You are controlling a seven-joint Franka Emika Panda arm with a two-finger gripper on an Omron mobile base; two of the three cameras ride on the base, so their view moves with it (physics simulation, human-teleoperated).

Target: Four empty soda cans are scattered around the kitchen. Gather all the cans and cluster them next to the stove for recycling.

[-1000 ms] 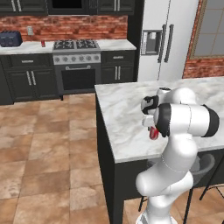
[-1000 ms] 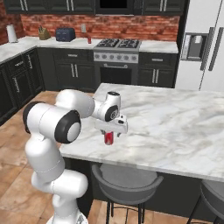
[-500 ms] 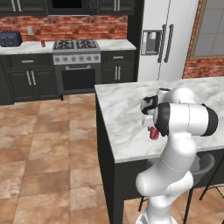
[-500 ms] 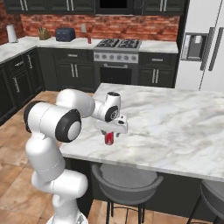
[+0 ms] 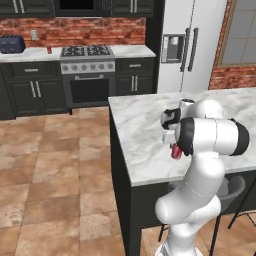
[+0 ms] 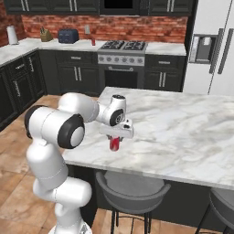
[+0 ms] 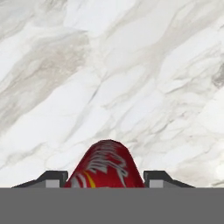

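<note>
A red soda can (image 6: 114, 143) with white marking stands near the front edge of the marble island (image 6: 183, 132). My gripper (image 6: 115, 138) reaches down over it and is shut on it. In the hand view the red soda can (image 7: 105, 165) sits between the two fingertips (image 7: 52, 177), which press against its sides. From the left the same red soda can (image 5: 176, 152) shows just under the hand, partly hidden by my arm. A second red soda can (image 6: 93, 41) stands on the back counter left of the stove (image 6: 122, 46), also seen as a small red soda can (image 5: 49, 49) beside the stove (image 5: 86, 54).
A dark toaster (image 6: 68, 35), a knife block (image 6: 43, 34) and a paper roll (image 6: 12, 34) stand on the back counter. The fridge (image 5: 185, 45) rises right of the stove. A grey stool (image 6: 132, 188) sits under the island's front edge.
The fingers have closed from wide open onto the red can. Arm and can stay in the same place on the island.
</note>
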